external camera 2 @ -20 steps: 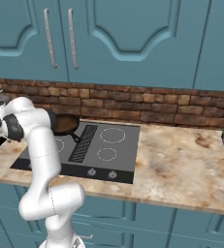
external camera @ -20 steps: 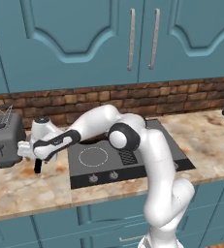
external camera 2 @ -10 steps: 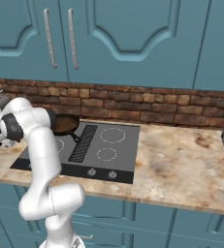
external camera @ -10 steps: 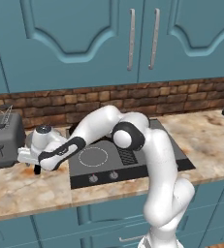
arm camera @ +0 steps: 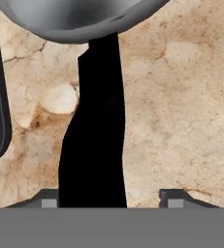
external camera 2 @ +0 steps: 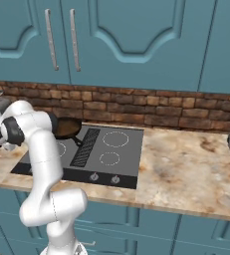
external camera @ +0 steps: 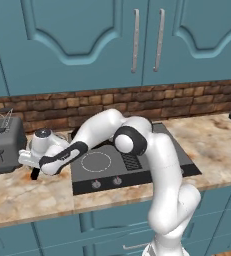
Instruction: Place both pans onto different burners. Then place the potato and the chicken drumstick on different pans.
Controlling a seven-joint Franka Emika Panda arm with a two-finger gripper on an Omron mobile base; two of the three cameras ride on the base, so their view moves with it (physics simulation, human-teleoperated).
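Marble-patterned beige surface lies under my hand, left of the flat dark-grey glass cooktop and in front of the grey toaster. In the hand view, the long black handle of the shallow shiny silver-grey pan runs from the pan's rounded rim down between my two dark fingers. My gripper is spread wider than the handle, one tip touching or nearly touching it and the other well apart, so I judge that nothing is gripped yet. From the left base view, my gripper hangs low over the surface beside the toaster.

The deeper pan with the dark brown inside sits at the cooktop's back left corner, seemingly already on a burner.

I judge that I am picking up the silver pan. Next I should centre on the handle, close firmly, lift, and carry it to a free white ring burner.
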